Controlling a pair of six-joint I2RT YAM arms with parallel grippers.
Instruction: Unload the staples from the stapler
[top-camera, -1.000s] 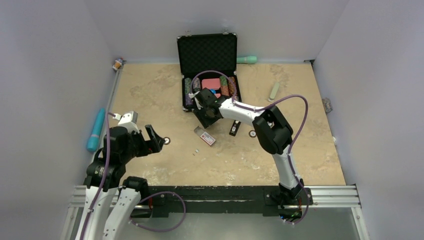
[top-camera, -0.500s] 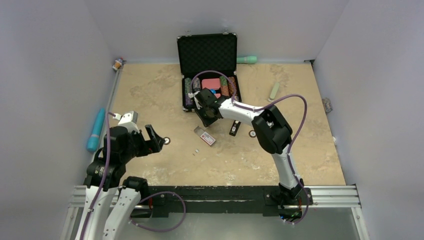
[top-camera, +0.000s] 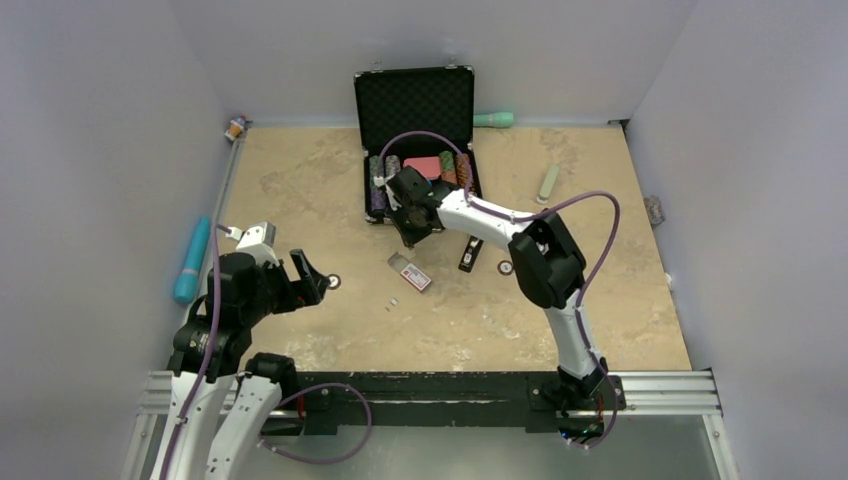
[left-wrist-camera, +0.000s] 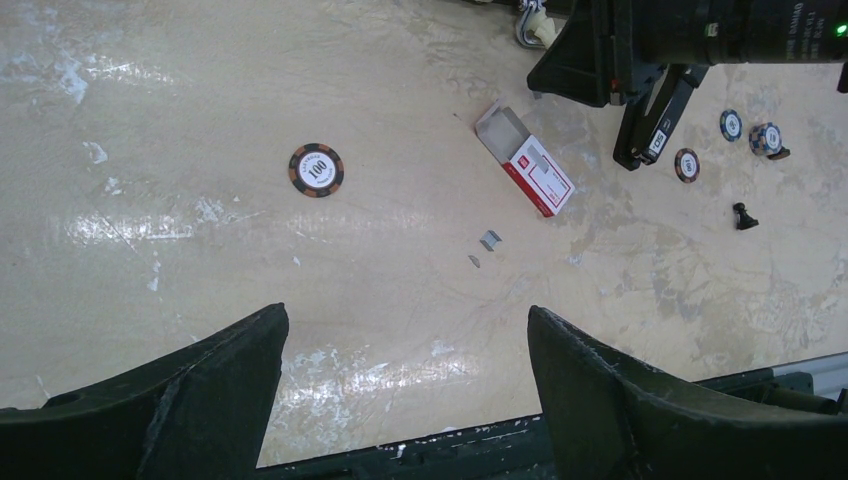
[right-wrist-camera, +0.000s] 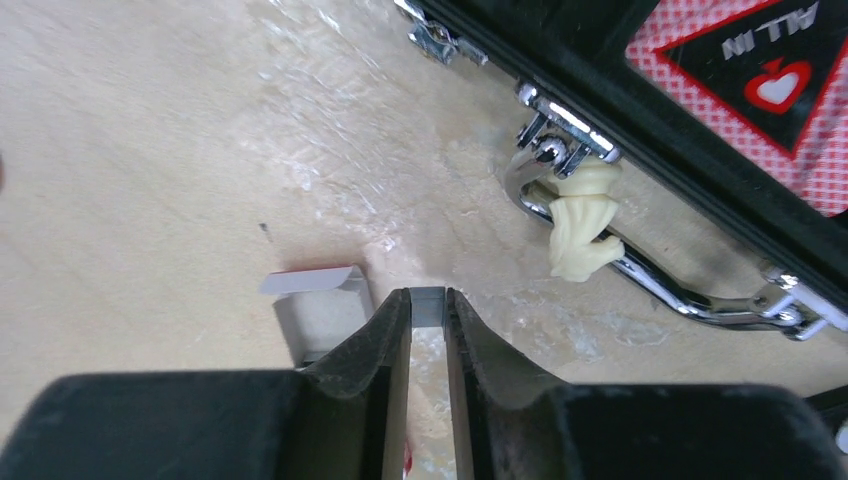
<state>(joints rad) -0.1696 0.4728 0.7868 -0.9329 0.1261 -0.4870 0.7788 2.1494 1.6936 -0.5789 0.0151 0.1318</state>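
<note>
Right hand (top-camera: 408, 236) lifted the staples (right-wrist-camera: 428, 306) just off the table

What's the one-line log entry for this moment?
left gripper: open, hovering | right gripper: shut on staples, beside case | stapler: lying apart, ungripped

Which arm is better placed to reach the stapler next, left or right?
Right, probably. The right gripper hangs mid-table with the stapler just beside its arm, though its fingers pinch a small grey strip, likely staples. The left gripper is open but sits near the left edge, farther off.
</note>
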